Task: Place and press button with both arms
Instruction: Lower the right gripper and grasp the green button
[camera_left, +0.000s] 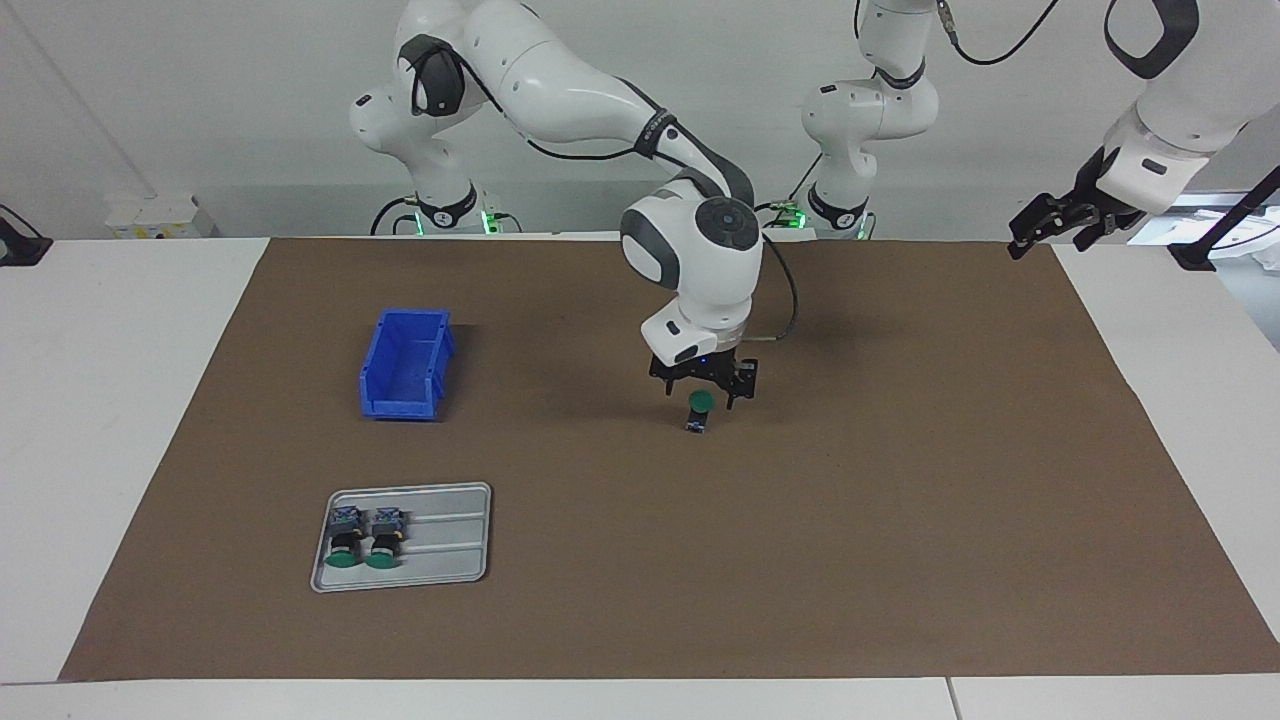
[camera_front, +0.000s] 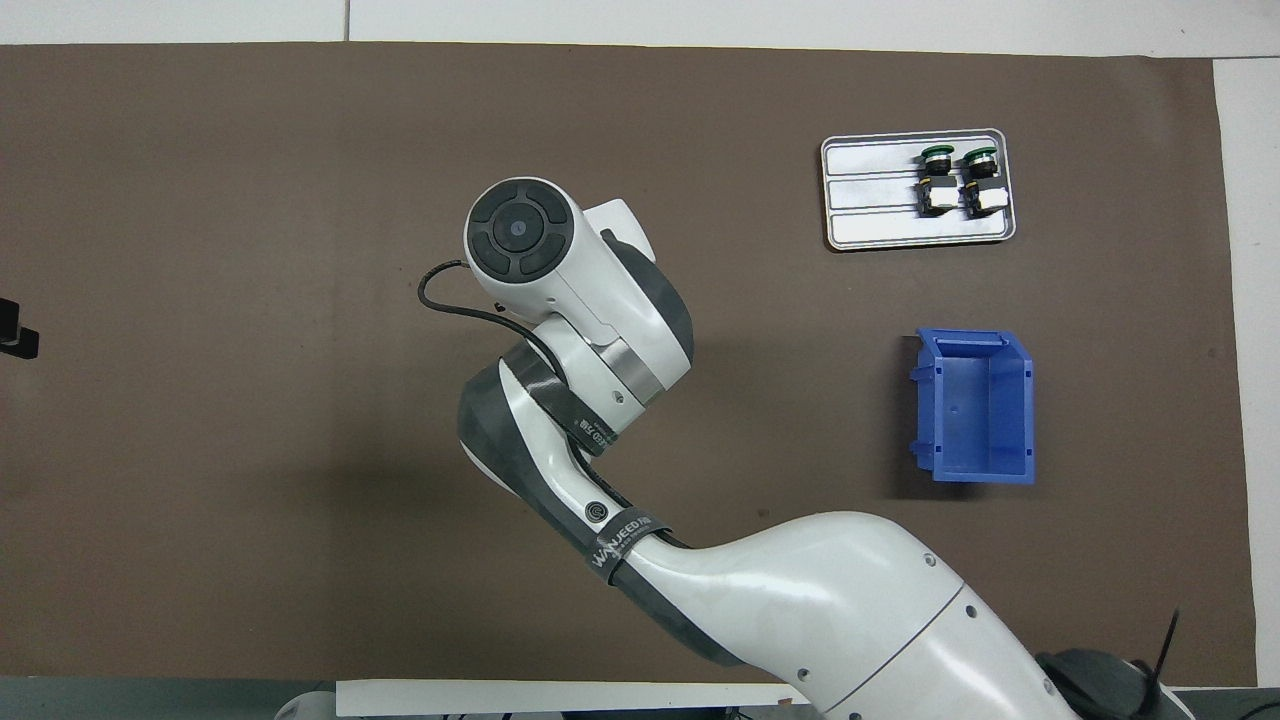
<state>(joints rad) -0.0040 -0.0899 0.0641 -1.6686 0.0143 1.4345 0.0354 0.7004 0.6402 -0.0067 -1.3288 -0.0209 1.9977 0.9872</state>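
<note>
The right end effector (camera_left: 702, 392) hangs at the centre of the facing view, low over the brown mat (camera_left: 900, 480); its arm (camera_left: 560, 85) reaches in from the upper left of that frame; its fingers stand spread above the button (camera_left: 699, 409), not yet down around its green cap. The button stands upright on the mat at mid frame, cap up, blue-grey block at the bottom; in the overhead view the arm's wrist (camera_front: 560, 290) covers it entirely.

The left end effector (camera_left: 1050, 222) waits raised at the upper right of the facing view, over the mat's edge at the left arm's end of the table (camera_left: 120, 400); its fingers are spread and hold nothing; in the overhead view only a dark tip shows at the left edge of the frame.

A blue bin (camera_left: 405, 365) sits at the left of centre in the facing view, open top up, at the right of the overhead view. A grey tray (camera_left: 440, 560) lies at the lower left of the facing view, farther from the robots than the bin; two spare buttons (camera_left: 362, 537) lie side by side on it, at the end of the tray toward the table's edge, green caps pointing away from the robots.
</note>
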